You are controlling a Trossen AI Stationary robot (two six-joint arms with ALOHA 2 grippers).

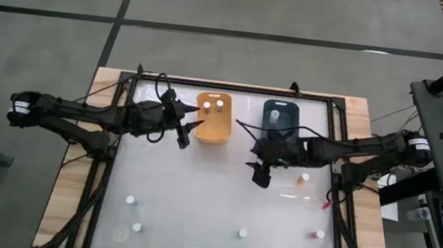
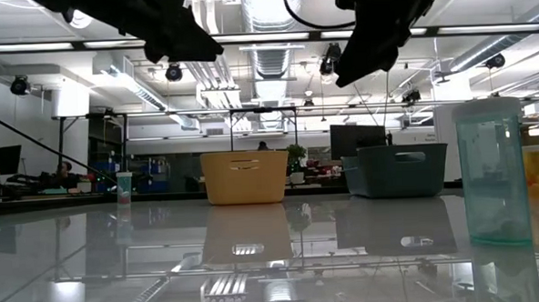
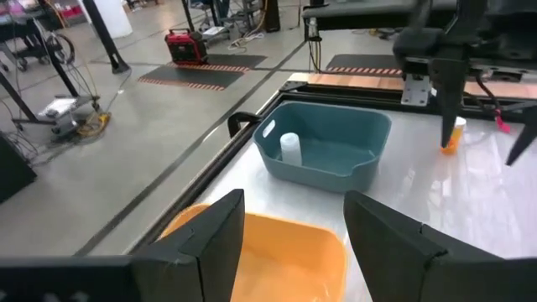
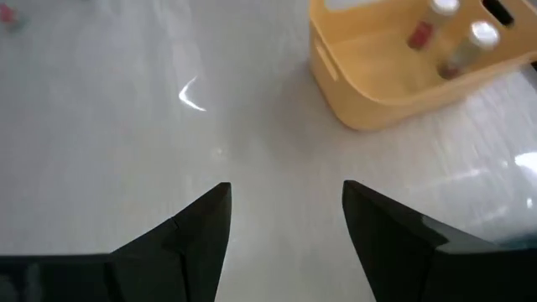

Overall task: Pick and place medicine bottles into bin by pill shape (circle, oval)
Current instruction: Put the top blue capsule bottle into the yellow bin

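Both tools raised, empty, jaws apart

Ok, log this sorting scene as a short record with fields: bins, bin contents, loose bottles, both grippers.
bins: orange bin and teal bin, side by side at the table's far edge
orange bin contents: two bottles
teal bin contents: one bottle
loose bottles: five on the table, one near the right gripper
left gripper: open, empty, beside the orange bin
right gripper: open, empty, above bare table
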